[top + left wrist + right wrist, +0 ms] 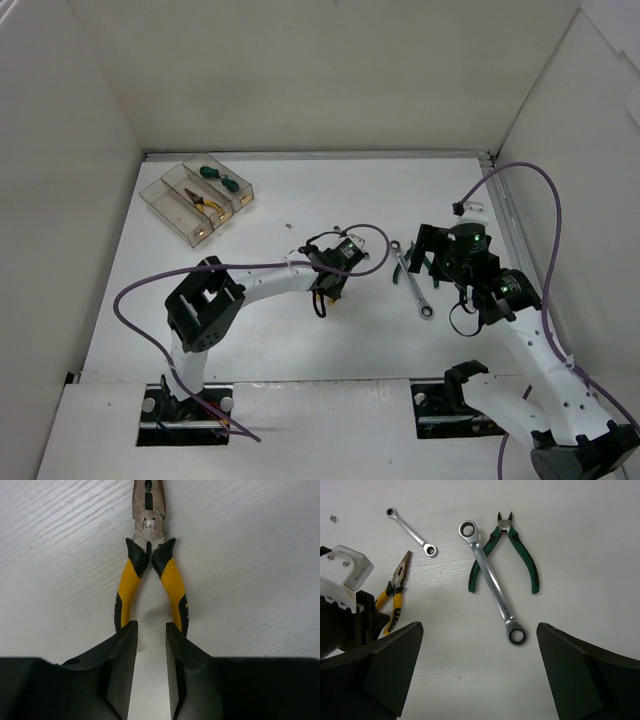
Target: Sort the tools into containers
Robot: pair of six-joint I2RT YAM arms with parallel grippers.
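— Left gripper [151, 630] over the table [250, 580], jaws a sliver apart, pinching nothing. Yellow pliers [129, 580] lie flat just ahead, handle ends at its tips.
— Right gripper [479, 627]: jaws spread wide above the long wrench [492, 582] and green cutters [530, 567]. Containers [166, 217] sit far-left, side by side.

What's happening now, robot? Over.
Left fingers slightly apart by yellow pliers, handle end. Right fingers wide open above long wrench. Wrench lies across green pliers.
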